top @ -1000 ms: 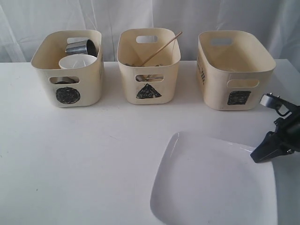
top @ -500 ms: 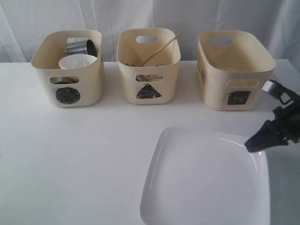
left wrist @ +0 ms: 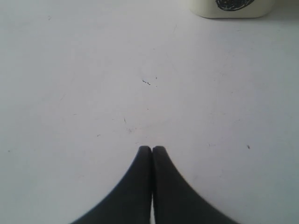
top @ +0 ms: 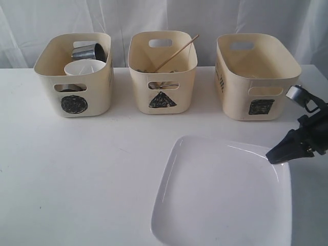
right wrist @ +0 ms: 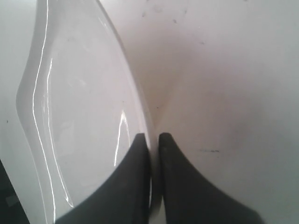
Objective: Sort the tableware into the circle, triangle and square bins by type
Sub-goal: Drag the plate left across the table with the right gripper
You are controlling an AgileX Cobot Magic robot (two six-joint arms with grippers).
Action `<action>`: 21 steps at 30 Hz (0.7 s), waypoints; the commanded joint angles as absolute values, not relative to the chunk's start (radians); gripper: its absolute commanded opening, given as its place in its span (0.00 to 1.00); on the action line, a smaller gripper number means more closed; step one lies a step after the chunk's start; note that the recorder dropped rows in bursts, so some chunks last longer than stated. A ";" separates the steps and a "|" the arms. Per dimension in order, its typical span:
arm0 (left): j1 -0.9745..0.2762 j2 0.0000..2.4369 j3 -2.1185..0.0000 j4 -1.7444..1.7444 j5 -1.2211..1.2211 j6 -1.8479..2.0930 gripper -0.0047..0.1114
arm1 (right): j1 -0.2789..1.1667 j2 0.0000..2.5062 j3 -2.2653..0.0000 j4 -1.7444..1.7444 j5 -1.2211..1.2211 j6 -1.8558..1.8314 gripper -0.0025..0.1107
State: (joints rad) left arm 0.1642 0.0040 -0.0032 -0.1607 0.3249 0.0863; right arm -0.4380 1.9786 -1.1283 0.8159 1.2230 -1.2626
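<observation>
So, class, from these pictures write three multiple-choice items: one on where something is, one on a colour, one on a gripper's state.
1. The chopstick leans in which bin?
A. circle
B. triangle
C. square

2. The bowl in the circle bin is:
A. white
B. blue
C. black

3. The right gripper is:
A. wide open
B. shut on nothing
C. shut on the plate rim

Answers:
1 B: the stick pokes out over the triangle bin rim.
2 A: it shows white above the bin's wall.
3 C: the right wrist view shows its fingers pinching the rim between them.
</observation>
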 commanded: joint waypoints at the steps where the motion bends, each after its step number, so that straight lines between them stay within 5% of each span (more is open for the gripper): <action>1: 0.169 0.000 0.000 -0.170 0.350 0.086 0.04 | -0.436 2.006 -1.126 0.871 1.198 -1.273 0.02; 9: 0.169 0.000 0.000 -0.170 0.350 0.086 0.04 | -0.436 2.025 -1.126 0.871 1.191 -1.199 0.04; 14: 0.169 0.000 0.000 -0.170 0.350 0.086 0.04 | -0.436 2.036 -1.126 0.865 1.194 -1.199 0.22; 17: 0.169 0.000 0.000 -0.170 0.350 0.086 0.04 | -0.436 2.037 -1.126 0.855 1.194 -1.199 0.19; 21: 0.169 0.000 0.000 -0.170 0.350 0.086 0.04 | -0.436 2.037 -1.126 0.811 1.221 -1.224 0.02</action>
State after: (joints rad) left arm 0.1642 0.0040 -0.0032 -0.1607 0.3249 0.0863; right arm -0.4380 2.0390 -1.1283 0.8317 1.1929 -1.2034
